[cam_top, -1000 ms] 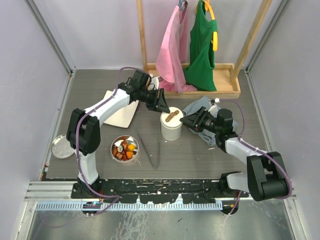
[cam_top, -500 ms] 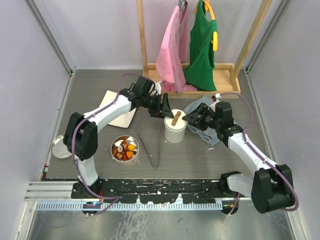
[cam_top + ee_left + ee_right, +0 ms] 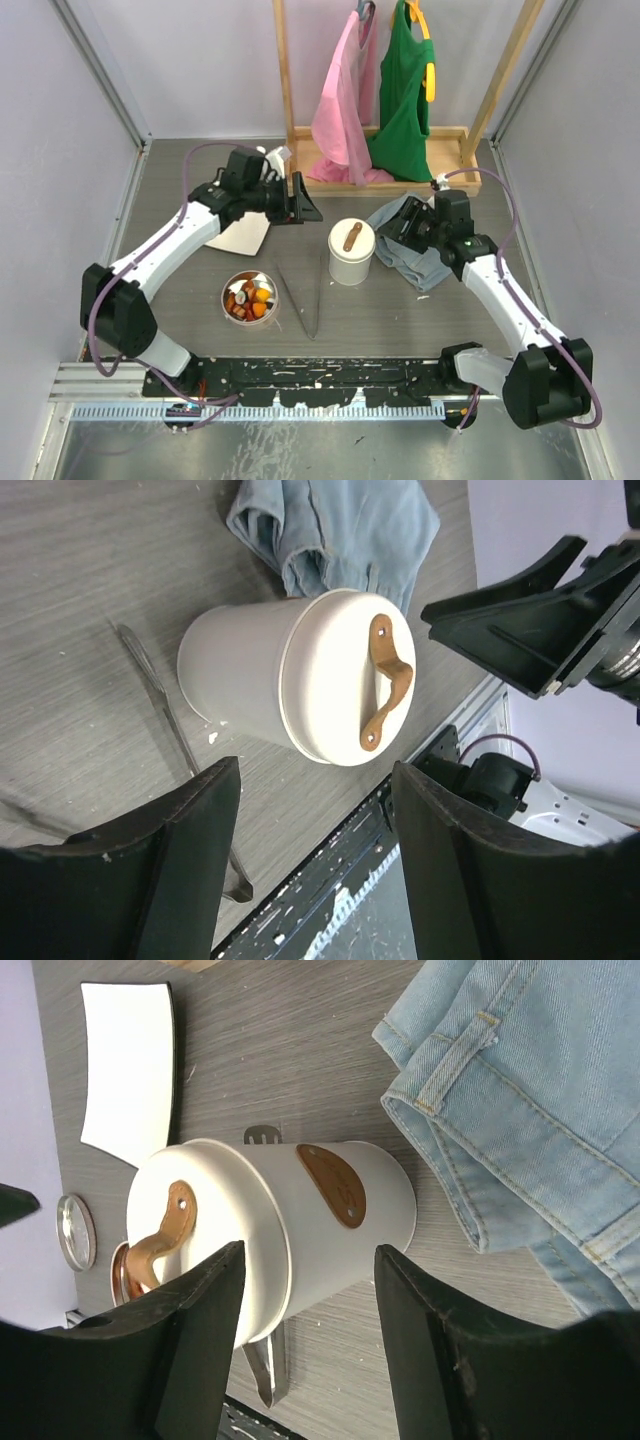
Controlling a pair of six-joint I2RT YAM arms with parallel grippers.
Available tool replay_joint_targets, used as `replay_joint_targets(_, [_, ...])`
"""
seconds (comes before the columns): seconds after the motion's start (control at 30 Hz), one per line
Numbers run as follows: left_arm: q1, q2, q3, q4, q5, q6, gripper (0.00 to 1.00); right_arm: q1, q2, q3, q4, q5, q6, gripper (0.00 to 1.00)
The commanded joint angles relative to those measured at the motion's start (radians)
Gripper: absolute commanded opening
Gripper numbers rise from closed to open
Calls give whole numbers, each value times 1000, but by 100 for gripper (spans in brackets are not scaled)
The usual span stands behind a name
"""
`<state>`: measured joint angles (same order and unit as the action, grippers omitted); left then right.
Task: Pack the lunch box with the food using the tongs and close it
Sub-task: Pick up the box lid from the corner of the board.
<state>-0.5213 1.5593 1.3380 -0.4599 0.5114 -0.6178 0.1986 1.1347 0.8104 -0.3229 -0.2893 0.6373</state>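
The tongs (image 3: 309,326) lie flat on the counter (image 3: 180,200), nearer the arm bases than either pair of jaws. Their long axis runs front to back, with the joined end toward the bases and the two tips spread toward the white lunch box (image 3: 351,255). The lunch box stands upright between the left jaws and right jaws, touching neither. Its lid with a brown strap is on, so the contents are hidden. The food (image 3: 252,296) sits in a round metal bowl (image 3: 224,298), just left of the tongs and below the left jaws. Both pairs of jaws are spread apart and hold nothing.
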Motion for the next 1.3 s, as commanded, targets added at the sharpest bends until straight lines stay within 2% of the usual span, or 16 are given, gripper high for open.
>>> replay_joint_targets(0.0, [28, -122, -32, 33, -71, -10, 62, -6, -104, 53, -41, 19, -45, 60])
replay_joint_targets(0.07, [37, -217, -79, 45, -140, -10, 64, -6, -150, 51, -62, 16, -55, 61])
replay_joint_targets(0.17, [59, -360, -133, -20, -295, 12, 72, -6, -234, 35, -98, 6, -67, 64])
replay_joint_targets(0.3, [96, -523, -185, -188, -595, 23, 85, -6, -385, -27, -112, -32, -57, 76])
replay_joint_targets(0.43, [133, -672, -259, -312, -831, -11, 99, -5, -520, -67, -133, 25, -78, 86])
replay_joint_targets(0.47, [147, -694, -278, -340, -867, -19, 99, -6, -545, -68, -143, 50, -86, 87])
replay_joint_targets(0.57, [196, -704, -307, -419, -899, -24, 98, -6, -588, -63, -173, 133, -94, 89])
replay_joint_targets(0.77, [342, -667, -331, -525, -913, -46, 98, -6, -595, -50, -225, 191, -71, 90])
replay_joint_targets(0.97, [642, -729, -440, -471, -717, -77, 98, -5, -602, -41, -264, 264, -71, 90])
replay_joint_targets(1.03, [729, -748, -475, -469, -697, -100, 98, -5, -606, -39, -276, 289, -76, 90])
replay_joint_targets(1.13, [798, -757, -519, -493, -722, -189, 98, -5, -618, -45, -278, 306, -79, 89])
replay_joint_targets(1.2, [806, -739, -535, -550, -796, -300, 98, -5, -622, -49, -277, 313, -79, 90])
replay_joint_targets(1.27, [807, -718, -549, -570, -842, -347, 98, -6, -623, -52, -277, 317, -80, 90])
